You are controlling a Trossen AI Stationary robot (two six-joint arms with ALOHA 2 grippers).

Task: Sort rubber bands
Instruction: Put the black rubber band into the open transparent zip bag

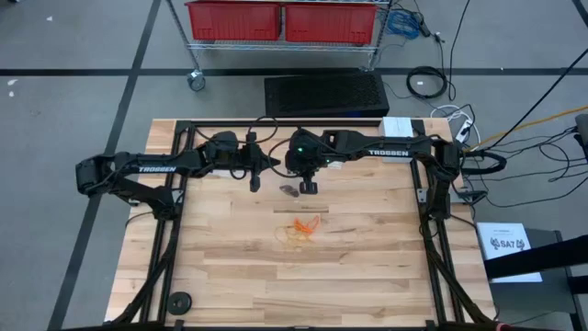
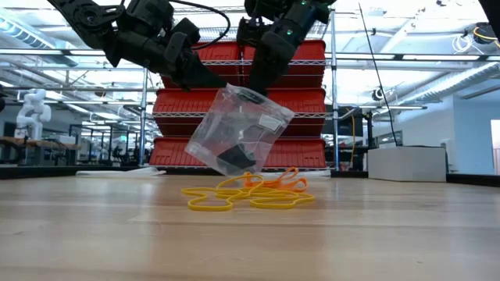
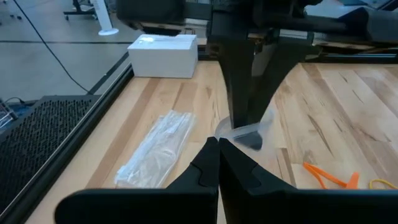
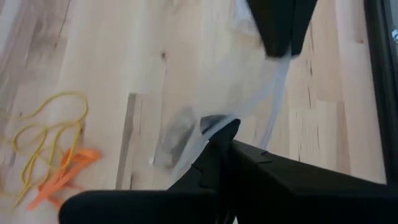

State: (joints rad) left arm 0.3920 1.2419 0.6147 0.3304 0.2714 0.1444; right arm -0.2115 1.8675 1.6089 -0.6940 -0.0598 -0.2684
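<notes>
A small clear plastic bag hangs tilted between my two grippers over the table's far middle. Dark rubber bands lie in its lower corner. My left gripper is shut on the bag's upper left corner. My right gripper is shut on its top edge, just to the right. A loose heap of orange and yellow rubber bands lies flat on the wood, nearer than the bag. Whether the bag's bottom corner touches the table, I cannot tell. My left gripper pinches the bag's upper corner between its two fingers, coming nearly level from the table's left. The bag hangs below and beside the fingertips, tilted. My right gripper pinches the bag's top edge between its shut fingers, slanting down from above and the right. The clear film stretches from there to my left gripper. The part with the dark bands sags below.
A second clear bag lies flat on the wood near the table's far edge. A white box sits at the far right corner, and a black round disc at the near left. Bare wood lies around the heap.
</notes>
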